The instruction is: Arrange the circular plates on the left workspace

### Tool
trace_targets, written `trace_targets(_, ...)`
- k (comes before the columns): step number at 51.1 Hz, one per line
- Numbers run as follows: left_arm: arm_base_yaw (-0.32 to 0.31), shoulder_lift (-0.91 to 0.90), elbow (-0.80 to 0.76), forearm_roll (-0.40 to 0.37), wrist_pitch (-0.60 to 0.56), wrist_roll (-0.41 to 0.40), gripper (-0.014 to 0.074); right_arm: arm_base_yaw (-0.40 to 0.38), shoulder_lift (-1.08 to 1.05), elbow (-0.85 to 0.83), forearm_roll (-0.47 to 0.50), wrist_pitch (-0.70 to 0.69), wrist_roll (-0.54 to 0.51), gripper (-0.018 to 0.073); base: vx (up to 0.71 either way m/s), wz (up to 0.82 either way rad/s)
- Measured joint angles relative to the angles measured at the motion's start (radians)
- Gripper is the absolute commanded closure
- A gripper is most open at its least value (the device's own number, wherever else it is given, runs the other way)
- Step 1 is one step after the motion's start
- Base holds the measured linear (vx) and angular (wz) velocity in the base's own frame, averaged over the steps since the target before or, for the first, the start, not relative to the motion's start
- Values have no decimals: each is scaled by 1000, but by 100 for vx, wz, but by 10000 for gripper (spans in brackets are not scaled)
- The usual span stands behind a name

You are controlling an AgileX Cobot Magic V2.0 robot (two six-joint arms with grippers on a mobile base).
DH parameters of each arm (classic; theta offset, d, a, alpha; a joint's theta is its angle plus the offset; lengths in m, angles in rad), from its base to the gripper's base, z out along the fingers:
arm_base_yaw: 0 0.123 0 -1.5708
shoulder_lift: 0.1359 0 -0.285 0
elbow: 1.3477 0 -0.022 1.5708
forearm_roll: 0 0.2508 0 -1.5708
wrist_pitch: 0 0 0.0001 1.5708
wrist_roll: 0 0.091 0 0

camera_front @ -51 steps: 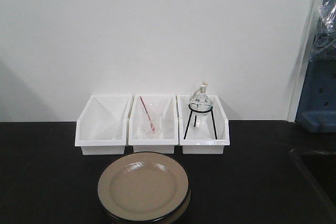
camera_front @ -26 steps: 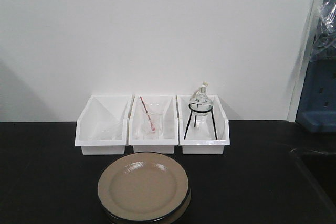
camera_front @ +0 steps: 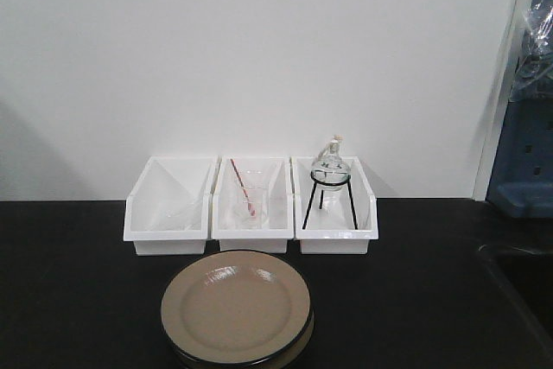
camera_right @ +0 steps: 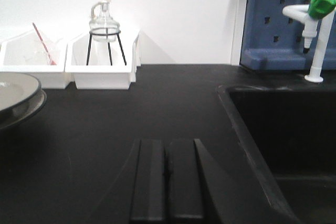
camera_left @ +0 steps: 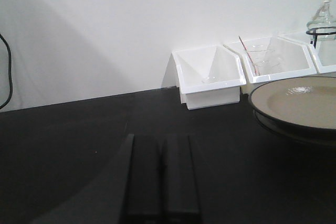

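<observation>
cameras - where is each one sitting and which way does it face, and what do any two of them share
Exterior front-facing: in front of the countertop, facing the wall; stacked plates before three white bins; no robot parts show.
Left wrist: low over the counter's left, looking right; left gripper shut at bottom.
Right wrist: low by the sink, facing the wall; right gripper shut at bottom.
Shared: all three show the plates and the flask on its stand.

The lower plate (camera_front: 295, 341) is almost wholly hidden under the top plate (camera_front: 235, 305), only its dark edge showing. The sink (camera_front: 523, 278) is cut off at the right edge.
</observation>
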Motion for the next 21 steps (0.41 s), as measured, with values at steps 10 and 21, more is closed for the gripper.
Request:
trace_targets(10, 0, 0, 0, 1, 1, 0, 597, 0, 0, 0, -1, 18, 0, 564, 0, 0)
trace_targets(21, 0, 0, 0, 1, 1, 0, 597, 0, 0, 0, -1, 19, 0, 564, 0, 0)
